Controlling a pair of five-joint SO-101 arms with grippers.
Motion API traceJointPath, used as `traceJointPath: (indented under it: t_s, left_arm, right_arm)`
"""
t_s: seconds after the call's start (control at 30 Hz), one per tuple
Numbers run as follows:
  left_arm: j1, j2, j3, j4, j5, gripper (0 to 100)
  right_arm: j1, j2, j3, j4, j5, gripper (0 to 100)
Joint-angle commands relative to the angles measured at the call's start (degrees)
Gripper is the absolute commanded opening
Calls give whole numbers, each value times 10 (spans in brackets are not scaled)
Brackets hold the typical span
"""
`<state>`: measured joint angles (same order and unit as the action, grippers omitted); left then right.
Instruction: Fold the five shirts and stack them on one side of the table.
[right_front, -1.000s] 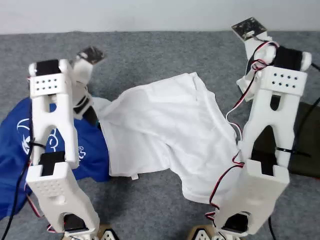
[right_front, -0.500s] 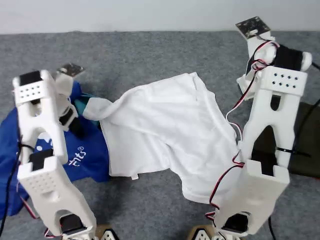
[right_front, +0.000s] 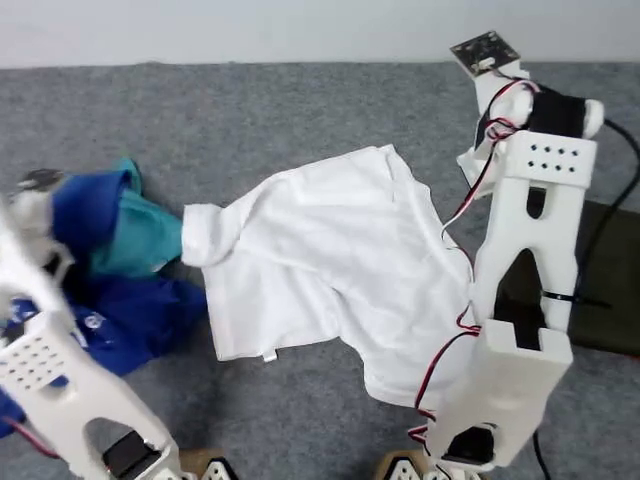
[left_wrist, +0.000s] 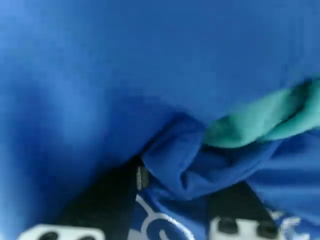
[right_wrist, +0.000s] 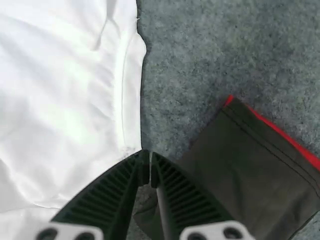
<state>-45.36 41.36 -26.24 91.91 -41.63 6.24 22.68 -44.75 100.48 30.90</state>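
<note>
Barely started, I'd say. White shirt (right_front: 330, 270) sprawls mid-table, unfolded. My left claw (left_wrist: 185, 186) grips blue shirt (right_front: 90, 210), bunched with teal shirt (right_front: 140, 238) on the left side. Right claw (right_wrist: 150, 167) closed, empty, beside dark shirt (right_wrist: 250, 165), possibly folded.

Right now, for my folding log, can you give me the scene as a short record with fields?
white shirt: spread unfolded, mid-table
blue shirt: bunched at the left side, one part lifted
teal shirt: crumpled against the blue shirt
dark shirt: red-edged, lying at the right side
left gripper: shut on a fold of the blue shirt
right gripper: fingers together, by the white shirt's edge
table: grey, carpet-like
</note>
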Motion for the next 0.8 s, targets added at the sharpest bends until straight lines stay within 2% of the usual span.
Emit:
traceJointPath:
  t_s: [0.0, 0.03, 0.13, 0.27, 0.57, 0.77]
  left_arm:
    - [-48, -5, -107, 69, -24, 173]
    - [-49, -6, -134, 91, -23, 172]
    - [-50, -33, -170, 88, 0, 172]
    - [-21, -137, -124, 88, 0, 173]
    - [93, -452, 144, 87, 1, 173]
    - [257, -563, 376, 63, 2, 173]
  right_arm:
    - [-6, -39, -13, 24, -4, 11]
    - [-6, -39, -13, 25, -4, 11]
    - [-6, -41, -6, 25, -4, 12]
    - [-8, -78, 78, 26, -4, 13]
    - [-47, -218, 336, 24, 4, 45]
    - [-44, -262, 461, 22, 50, 52]
